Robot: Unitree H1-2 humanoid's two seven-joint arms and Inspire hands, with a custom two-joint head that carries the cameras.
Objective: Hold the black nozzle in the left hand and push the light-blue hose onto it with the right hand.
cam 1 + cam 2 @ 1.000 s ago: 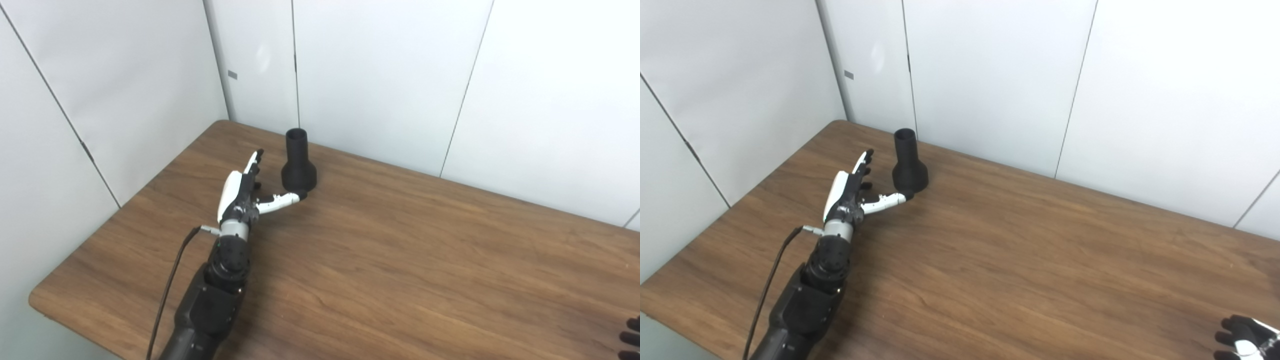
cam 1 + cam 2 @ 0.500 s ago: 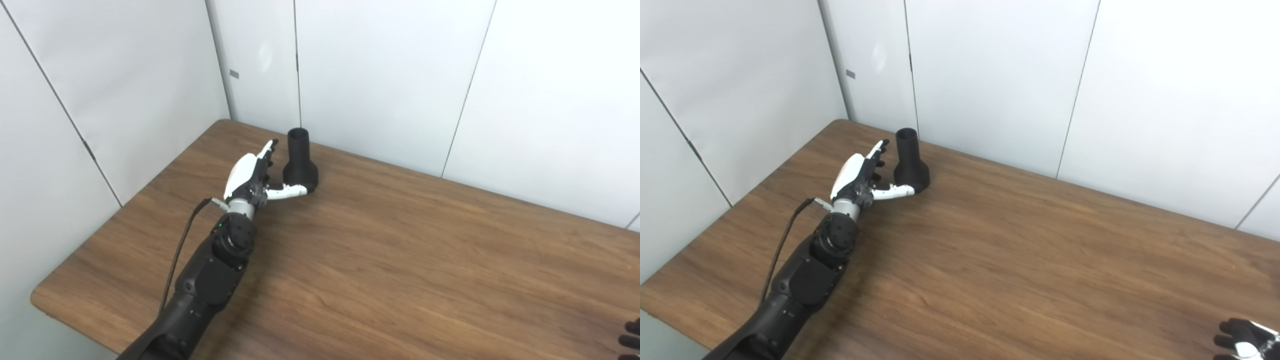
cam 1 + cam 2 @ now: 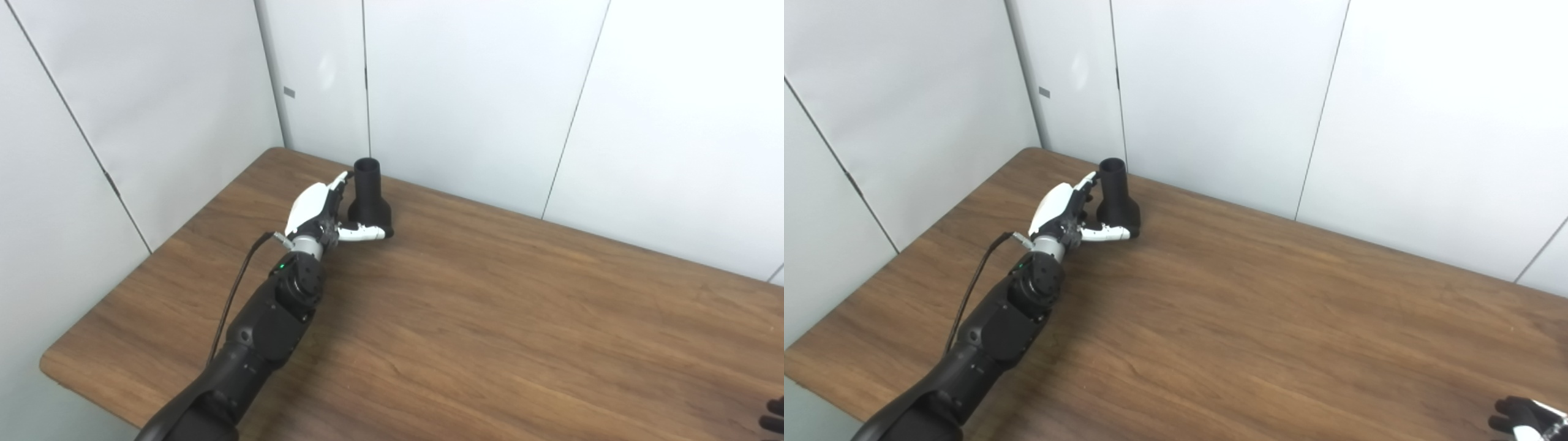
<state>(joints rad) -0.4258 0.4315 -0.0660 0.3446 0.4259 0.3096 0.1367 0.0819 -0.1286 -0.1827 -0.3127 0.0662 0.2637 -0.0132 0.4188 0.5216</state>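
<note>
At far-left corner of surface (image 3: 490, 318), black nozzle (image 3: 369, 199) stands upright. Left hand (image 3: 318, 211) moved closer vs. before, now against it; fingers (image 3: 339, 182) spread, thumb across base. Right hand (image 3: 1528, 418) at edge, fingers unclear.

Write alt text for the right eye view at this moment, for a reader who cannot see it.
The robot's left hand reaches around a black nozzle standing upright near the far left corner of a wooden table, fingers open beside its neck and thumb across its base. Only part of the right hand shows at the bottom right corner. No hose is visible.
</note>
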